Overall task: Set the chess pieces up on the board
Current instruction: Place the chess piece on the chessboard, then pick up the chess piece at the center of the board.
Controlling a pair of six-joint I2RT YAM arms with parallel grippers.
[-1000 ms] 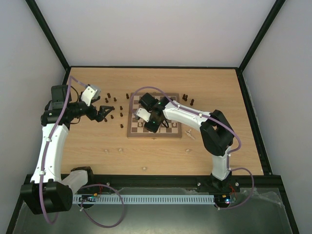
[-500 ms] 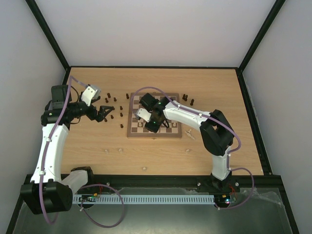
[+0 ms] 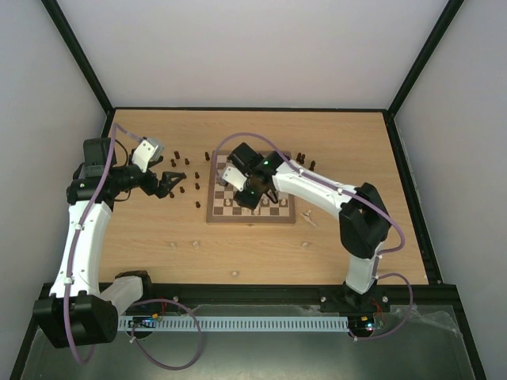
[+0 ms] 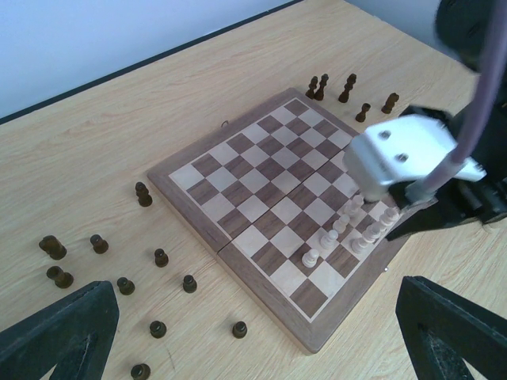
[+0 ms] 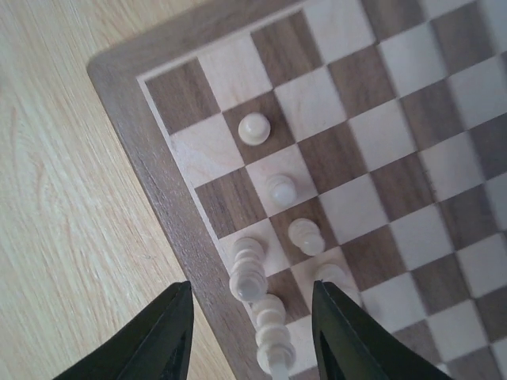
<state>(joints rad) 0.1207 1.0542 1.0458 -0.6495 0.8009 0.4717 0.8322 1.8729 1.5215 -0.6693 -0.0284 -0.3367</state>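
Likely these light, rigid, tippy chess pieces (image 5: 255, 127) are needing a mid-body pinch; right gripper (image 5: 252, 286) is hanging parted, unloaded, over the board (image 5: 166, 198), left gripper (image 4: 255, 289) gaping empty.

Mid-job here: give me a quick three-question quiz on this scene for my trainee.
1. True or false: every dark piece in view lies off the board.
2. Fill in: the left gripper has its jaws ____.
3. Which one is above the board? A) left gripper B) right gripper C) neither

Key: 1 true; 2 open; 3 B.
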